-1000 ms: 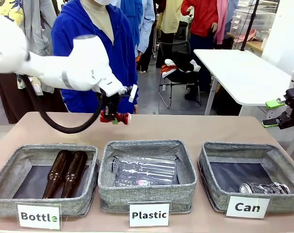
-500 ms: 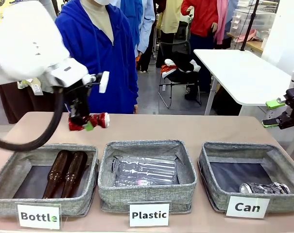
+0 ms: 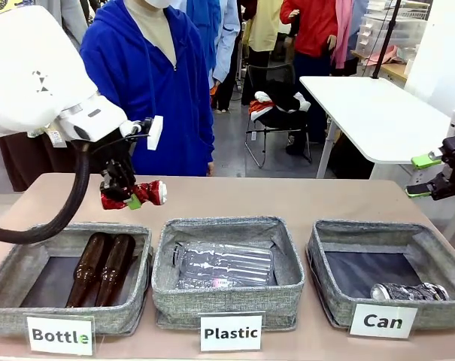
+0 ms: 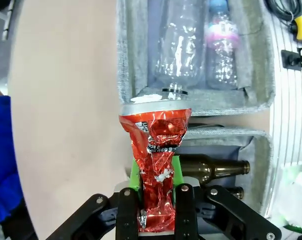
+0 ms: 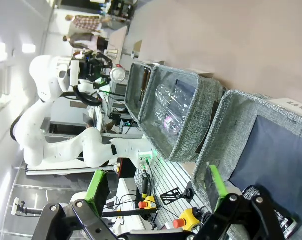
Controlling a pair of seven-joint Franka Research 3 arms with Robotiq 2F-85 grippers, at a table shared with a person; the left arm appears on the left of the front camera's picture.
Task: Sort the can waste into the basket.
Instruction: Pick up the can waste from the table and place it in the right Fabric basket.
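Left end effector [image 3: 129,197] gripping red can [image 3: 134,194]

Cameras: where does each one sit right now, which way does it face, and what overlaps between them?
Front view: fixed on the robot's side, facing the person across the table; left gripper holds the red can above the table, right gripper open at the right edge.
Left wrist view: looks down its fingers at the red can.
Right wrist view: looks past its green pads over the Can basket.
Shared: front and right wrist views show the silver can.
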